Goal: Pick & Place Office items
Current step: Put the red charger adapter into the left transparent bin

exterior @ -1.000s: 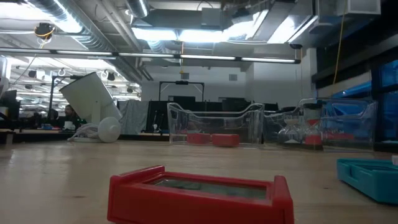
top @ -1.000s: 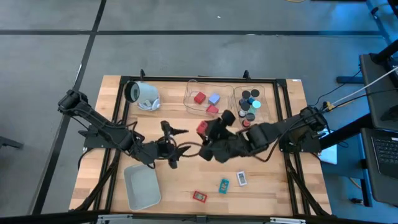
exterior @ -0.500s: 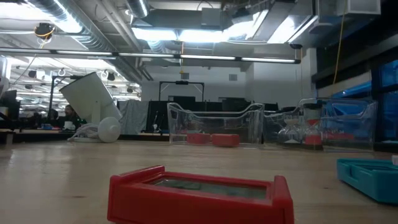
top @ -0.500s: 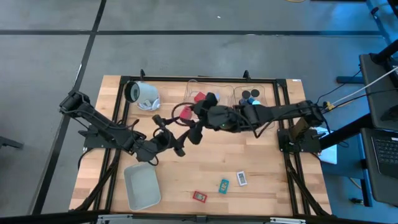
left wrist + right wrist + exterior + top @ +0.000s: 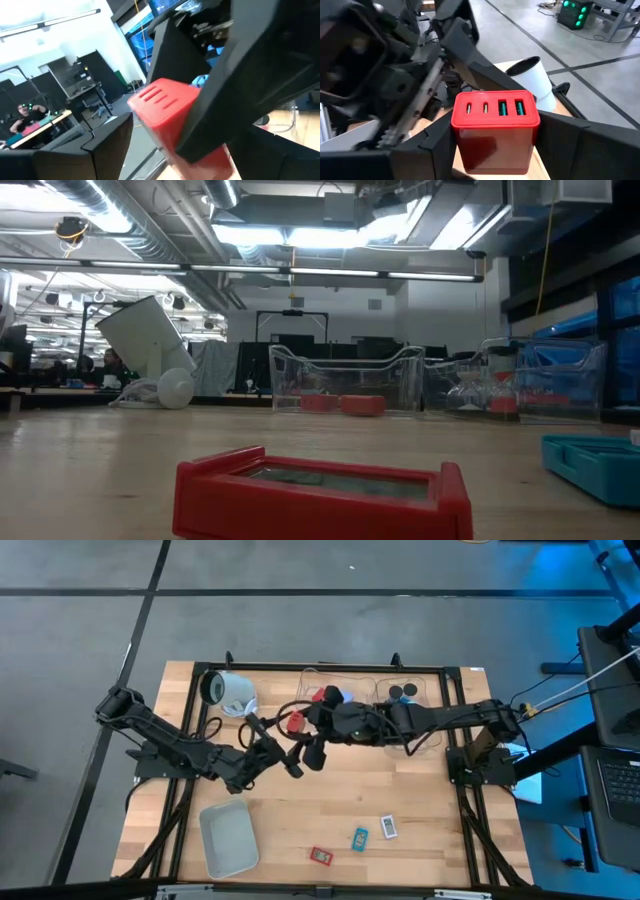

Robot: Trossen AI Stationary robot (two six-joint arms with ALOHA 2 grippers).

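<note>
A red block [image 5: 495, 135] with a row of ports on its end face hangs above the table's far middle, with my right gripper [image 5: 298, 727] shut on it. My left gripper [image 5: 277, 740] stands open right at the block, reaching from the table's left. The left wrist view shows the red block [image 5: 165, 117] close up, with a finger of the right gripper across it. On the near table lie a red card [image 5: 321, 855], a teal card [image 5: 360, 837] and a white card [image 5: 388, 828]. My right gripper pinches the red block's two opposite sides [image 5: 459, 150] between its two fingers [image 5: 432, 145], coming from the table's right and slanting slightly down. The ported end face [image 5: 495, 108] points up and back toward the wrist camera. The block is lifted clear of the table. My left gripper: I cannot tell whether its fingers touch the block.
A white cylinder [image 5: 228, 692] lies at the far left. Two clear bins stand at the far edge: one [image 5: 318, 692] with red and blue blocks, one [image 5: 425, 698] with black cylinders. A grey-white bin [image 5: 228, 840] sits near the front left.
My right gripper has swung toward the table's far edge and left, carrying the red block clear of the table. My left gripper has risen, moved toward the far edge up to the block, and tipped up to point level. Both gaps stay the same.
</note>
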